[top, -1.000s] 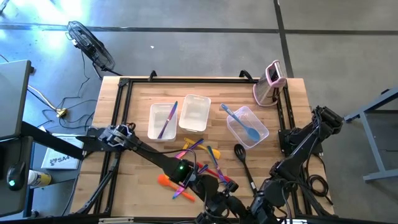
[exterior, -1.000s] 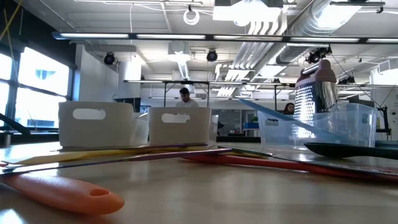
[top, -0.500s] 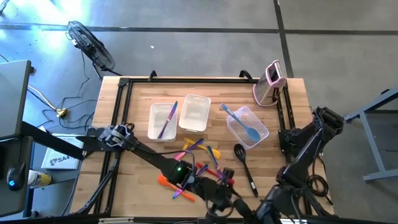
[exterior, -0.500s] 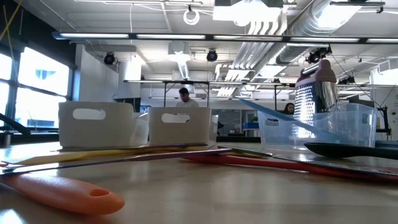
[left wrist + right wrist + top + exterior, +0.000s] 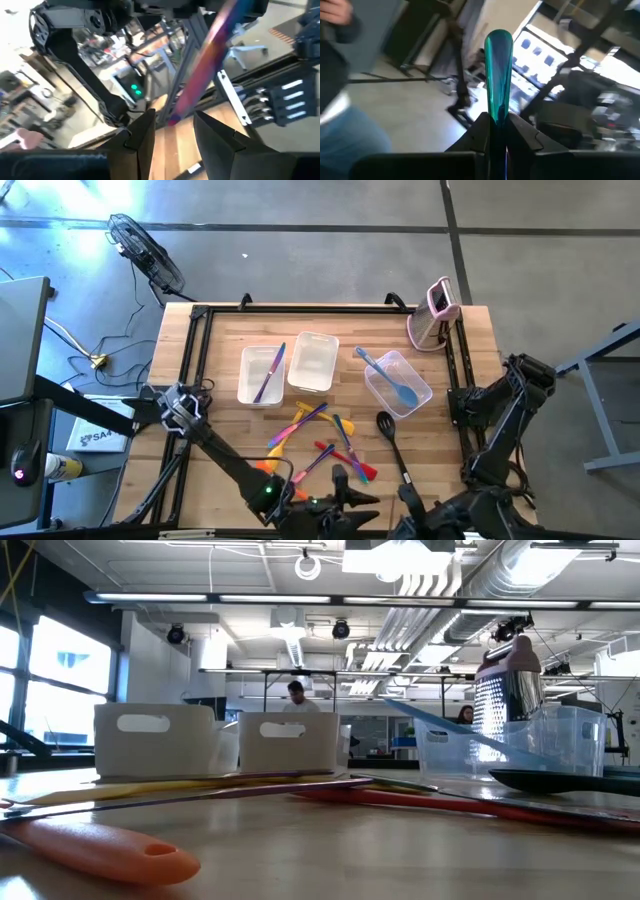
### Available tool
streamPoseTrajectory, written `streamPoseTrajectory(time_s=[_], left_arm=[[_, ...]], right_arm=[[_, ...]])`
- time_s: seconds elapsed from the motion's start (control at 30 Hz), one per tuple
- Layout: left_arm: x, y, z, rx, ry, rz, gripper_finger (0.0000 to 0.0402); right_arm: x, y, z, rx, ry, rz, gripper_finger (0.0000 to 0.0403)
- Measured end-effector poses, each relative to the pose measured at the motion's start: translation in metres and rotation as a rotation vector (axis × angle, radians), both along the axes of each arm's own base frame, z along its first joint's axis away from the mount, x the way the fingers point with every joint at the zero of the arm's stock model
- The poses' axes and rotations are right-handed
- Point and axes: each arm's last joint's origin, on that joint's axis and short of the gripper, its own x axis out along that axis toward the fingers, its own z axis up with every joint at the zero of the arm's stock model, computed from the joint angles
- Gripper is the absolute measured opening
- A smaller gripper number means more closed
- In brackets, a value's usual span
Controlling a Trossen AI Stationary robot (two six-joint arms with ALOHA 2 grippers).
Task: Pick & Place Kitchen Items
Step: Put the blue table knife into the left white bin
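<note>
Utensils counted on the wooden table (image 5: 230,370) in the high view: two white and one clear rectangular plastic tubs, the left tub (image 5: 259,376) holding one purple spatula (image 5: 270,372), the middle tub (image 5: 313,361) holding nothing visible, the right tub (image 5: 398,383) holding one light blue spoon (image 5: 392,380); one black ladle (image 5: 392,442) and a loose cluster of multicoloured utensils (image 5: 320,442) lie near the front edge. Left gripper (image 5: 172,131), at the front edge, is partly open with a pink-purple iridescent handle (image 5: 202,67) beyond its fingertips. Right gripper (image 5: 498,131), also at the front edge, is clamped almost fully together on a slim teal iridescent handle (image 5: 498,75).
</note>
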Motion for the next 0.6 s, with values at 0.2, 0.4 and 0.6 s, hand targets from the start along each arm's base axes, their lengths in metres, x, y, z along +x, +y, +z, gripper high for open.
streamPoseTrajectory(time_s=[0.2,0.4,0.6], left_arm=[[0.011,-0.003,-0.017,0.033,-0.019,0.057,0.0131],[0.013,-0.002,-0.021,0.029,-0.021,0.092,0.0131],[0.009,-0.009,-0.011,-0.048,-0.106,0.054,0.0131]], right_arm=[[0.010,-0.008,0.001,-0.018,-0.017,-0.088,0.0030],[0.015,-0.013,0.001,-0.041,-0.024,-0.141,0.0031],[0.015,-0.013,0.000,-0.055,-0.029,-0.156,0.0031]])
